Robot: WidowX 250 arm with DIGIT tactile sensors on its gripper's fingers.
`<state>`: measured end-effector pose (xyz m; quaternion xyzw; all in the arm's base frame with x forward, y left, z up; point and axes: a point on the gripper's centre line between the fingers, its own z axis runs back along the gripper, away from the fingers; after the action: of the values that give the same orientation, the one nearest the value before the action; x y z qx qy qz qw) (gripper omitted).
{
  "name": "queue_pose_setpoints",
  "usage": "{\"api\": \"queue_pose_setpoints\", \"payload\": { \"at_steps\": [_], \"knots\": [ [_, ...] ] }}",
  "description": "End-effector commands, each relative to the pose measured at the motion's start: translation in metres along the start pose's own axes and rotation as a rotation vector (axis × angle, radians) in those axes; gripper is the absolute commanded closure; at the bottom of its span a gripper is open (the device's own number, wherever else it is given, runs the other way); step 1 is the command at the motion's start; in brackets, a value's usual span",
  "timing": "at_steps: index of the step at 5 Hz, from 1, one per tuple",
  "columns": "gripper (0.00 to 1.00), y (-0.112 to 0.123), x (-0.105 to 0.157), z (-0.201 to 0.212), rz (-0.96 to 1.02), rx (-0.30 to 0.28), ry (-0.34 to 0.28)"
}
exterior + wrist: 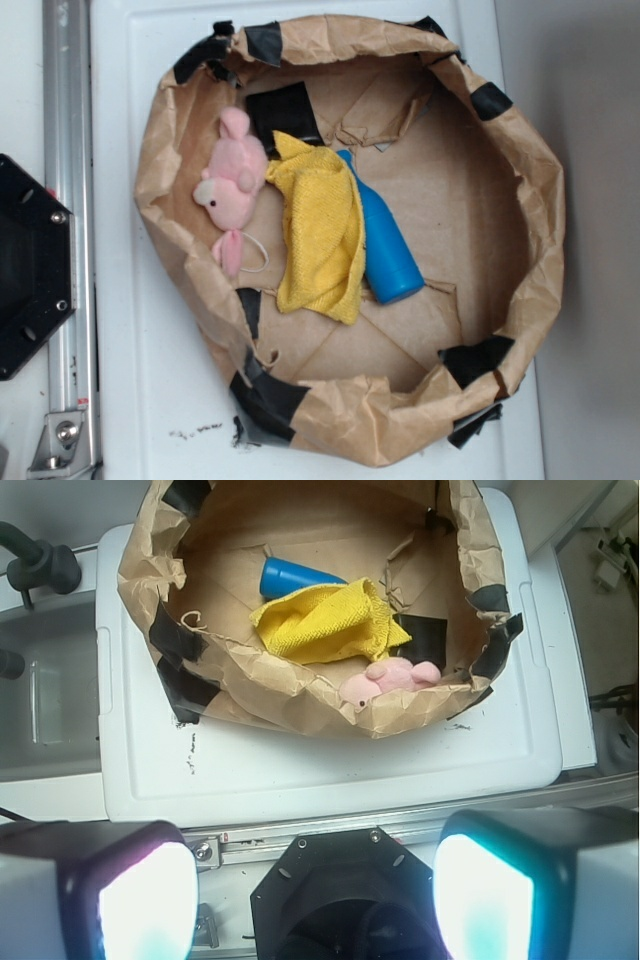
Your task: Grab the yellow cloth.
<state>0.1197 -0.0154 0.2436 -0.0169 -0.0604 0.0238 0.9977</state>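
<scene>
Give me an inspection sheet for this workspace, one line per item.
Surface: white table, dark specks near its front edge.
Job's things: yellow cloth in the paper-walled bin, lying against the blue bottle.
Clutter: pink plush toy beside the cloth.
Grippers: end effector far from the bin, fingers spread.
Cables: some at the wrist view's right edge.
Surroundings: metal rail, black base.

No legible text, labels, brands, numbers or signs in either view, small dark specks on the white desk at 6 o'clock unreadable
</scene>
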Motion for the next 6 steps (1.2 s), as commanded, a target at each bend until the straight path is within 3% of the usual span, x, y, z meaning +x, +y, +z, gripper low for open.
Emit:
{"api": "queue_pose_setpoints", "payload": {
  "at_steps": [1, 2, 3, 4, 6],
  "knots": [
    [0.0, 0.0, 0.0, 0.0, 0.0, 0.0, 0.0],
    [0.0, 0.004, 0.048, -0.021, 0.103, -0.022, -0.018],
    [0.0, 0.027, 0.099, -0.032, 0.092, 0.022, -0.099],
    [0.0, 0.039, 0.135, -0.085, -0.067, 0.063, -0.105],
    [0.0, 0.039, 0.135, -0.085, -0.067, 0.063, -0.105]
  ]
}}
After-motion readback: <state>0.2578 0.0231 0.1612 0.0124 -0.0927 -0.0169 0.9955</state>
